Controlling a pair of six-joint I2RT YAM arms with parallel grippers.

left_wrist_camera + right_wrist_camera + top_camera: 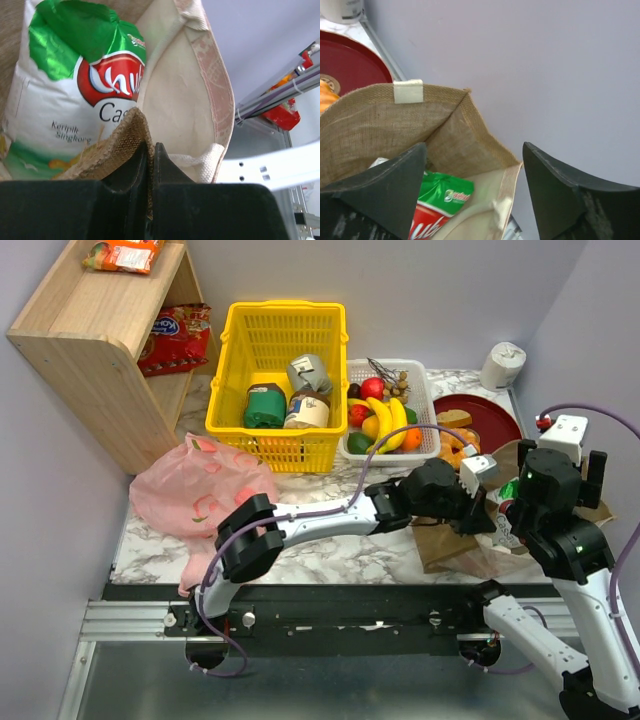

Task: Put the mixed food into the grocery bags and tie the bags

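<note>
one food bagged: green crisp packet [75, 100] in brown bag [380, 125]. left gripper [150, 150] jaws pinch its rim; right gripper [474, 150] jaws wide, empty. bananas [387, 420], orange fruit [412, 439], pink bag [200, 485] pending.

A robot lab mock-up: bare partition walls [450, 290], aluminium rail [130, 618], marble-print table [340, 552], wooden shelf [95, 365].

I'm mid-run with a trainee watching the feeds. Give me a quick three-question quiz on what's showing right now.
1. True or false: the green crisp packet lies inside the brown bag.
2. What does the left gripper pinch? A) the brown bag's rim B) the crisp packet C) nothing
3. Where are the bananas at this moment?
Key: 1 true; 2 A; 3 in the white basket, not yet bagged.
</note>
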